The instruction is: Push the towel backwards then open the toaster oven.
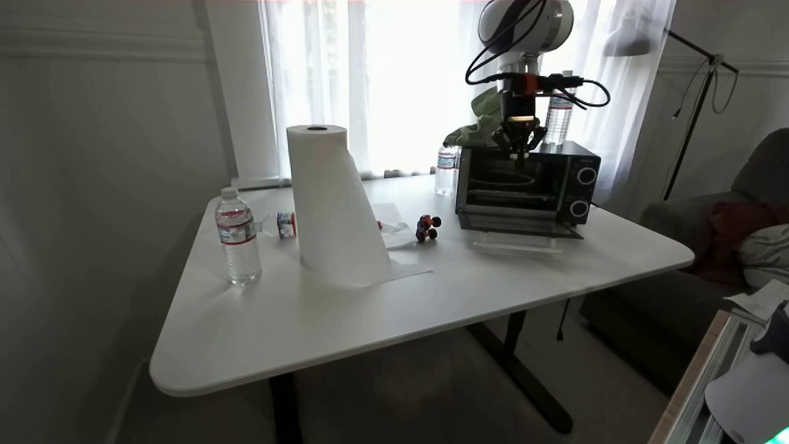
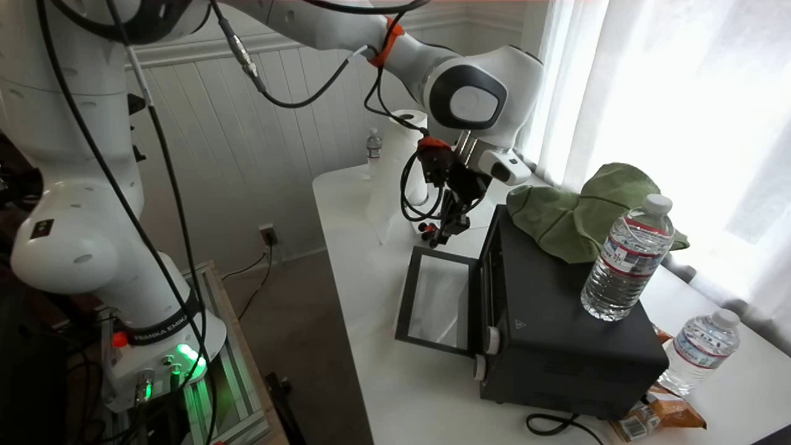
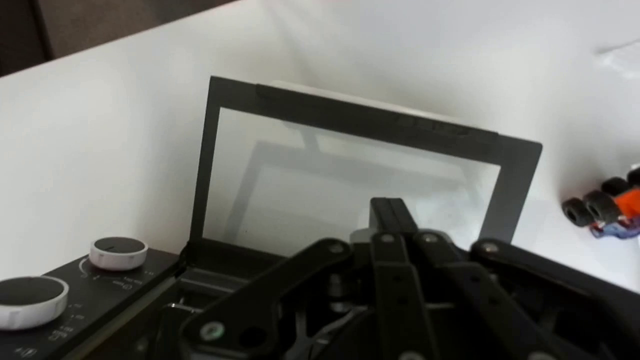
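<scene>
The black toaster oven point(image 1: 582, 185) stands on the white table and also shows in an exterior view point(image 2: 556, 358). Its glass door point(image 2: 408, 296) is folded down flat, open toward the table's front; it fills the middle of the wrist view point(image 3: 360, 120). A green towel point(image 2: 587, 216) lies crumpled on the rear of the oven's top; in an exterior view point(image 1: 484, 126) the gripper partly hides it. My gripper point(image 1: 519, 161) points down in front of the oven's opening, over the lowered door. Its fingertips point(image 3: 387, 205) are pressed together with nothing between them.
A water bottle point(image 2: 630, 259) stands on the oven's top. Another bottle point(image 2: 698, 352) and an orange snack bag point(image 2: 670, 411) are behind the oven. A toy car point(image 3: 612, 200) lies beside the door. A paper towel roll point(image 1: 330, 203) and a bottle point(image 1: 238, 237) stand farther along the table.
</scene>
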Action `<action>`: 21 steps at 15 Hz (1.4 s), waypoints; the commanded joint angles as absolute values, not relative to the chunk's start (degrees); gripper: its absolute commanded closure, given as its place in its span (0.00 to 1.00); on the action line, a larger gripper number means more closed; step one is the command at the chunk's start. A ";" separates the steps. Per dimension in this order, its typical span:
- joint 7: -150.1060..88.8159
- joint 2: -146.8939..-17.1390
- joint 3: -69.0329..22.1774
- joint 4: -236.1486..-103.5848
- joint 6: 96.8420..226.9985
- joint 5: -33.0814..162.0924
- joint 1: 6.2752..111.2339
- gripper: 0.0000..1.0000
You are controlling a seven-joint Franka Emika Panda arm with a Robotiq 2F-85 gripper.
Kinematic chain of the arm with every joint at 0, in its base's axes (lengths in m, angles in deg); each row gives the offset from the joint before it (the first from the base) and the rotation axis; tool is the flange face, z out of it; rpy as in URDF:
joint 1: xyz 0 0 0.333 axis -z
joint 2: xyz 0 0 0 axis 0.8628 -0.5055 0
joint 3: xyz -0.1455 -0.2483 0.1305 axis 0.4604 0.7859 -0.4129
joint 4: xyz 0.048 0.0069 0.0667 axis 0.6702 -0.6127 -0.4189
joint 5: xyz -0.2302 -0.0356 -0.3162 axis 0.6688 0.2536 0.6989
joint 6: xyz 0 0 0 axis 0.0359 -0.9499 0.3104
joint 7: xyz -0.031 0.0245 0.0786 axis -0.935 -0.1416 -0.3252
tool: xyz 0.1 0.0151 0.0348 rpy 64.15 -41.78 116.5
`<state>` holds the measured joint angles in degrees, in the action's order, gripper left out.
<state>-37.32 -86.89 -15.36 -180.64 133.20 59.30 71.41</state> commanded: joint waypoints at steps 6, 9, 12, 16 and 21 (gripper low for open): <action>-44.51 -74.91 -13.43 -191.02 150.89 59.95 71.15 0.67; -44.88 -70.50 -12.98 -194.26 151.42 60.91 71.32 0.46; -45.40 -65.00 -12.70 -198.50 151.07 62.42 71.50 0.26; -47.05 -57.18 -12.90 -204.98 152.40 65.86 72.33 0.01; -47.17 -49.99 -13.47 -212.07 155.73 69.40 74.55 0.00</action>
<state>-46.47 -55.96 -12.47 -205.87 152.64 66.83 72.67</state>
